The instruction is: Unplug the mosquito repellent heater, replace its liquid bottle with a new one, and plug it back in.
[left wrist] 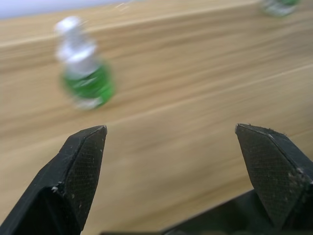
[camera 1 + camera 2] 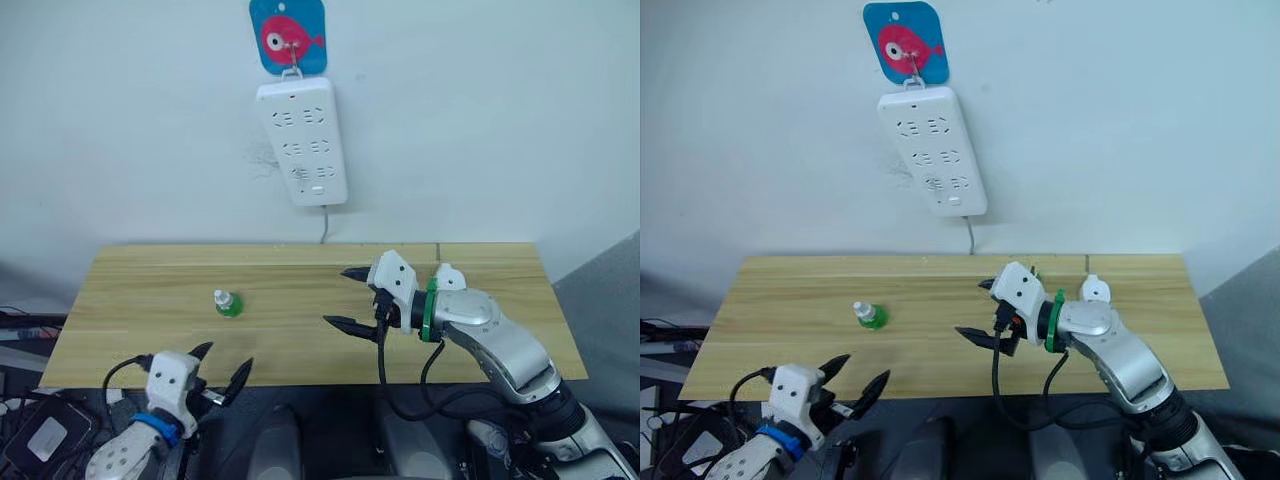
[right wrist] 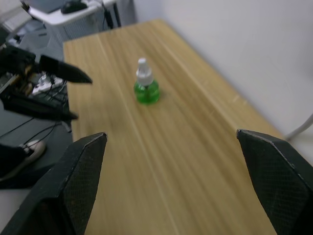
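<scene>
This looks like a test room, set up a bit like a home. A long wooden worktop (image 2: 300, 300) stands against a plain white wall (image 2: 480, 120). A white power strip (image 2: 303, 142) hangs on the wall from a blue hook card with a pink fish (image 2: 288, 35). Black cables and boxes (image 2: 40, 430) lie on the floor by the worktop's left end.

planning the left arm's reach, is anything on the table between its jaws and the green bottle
Nothing visible does. The left gripper hangs open at the table's near edge, and only bare wood lies between it and the green bottle, which stands upright and alone. The right gripper is open, off to the side.
</scene>
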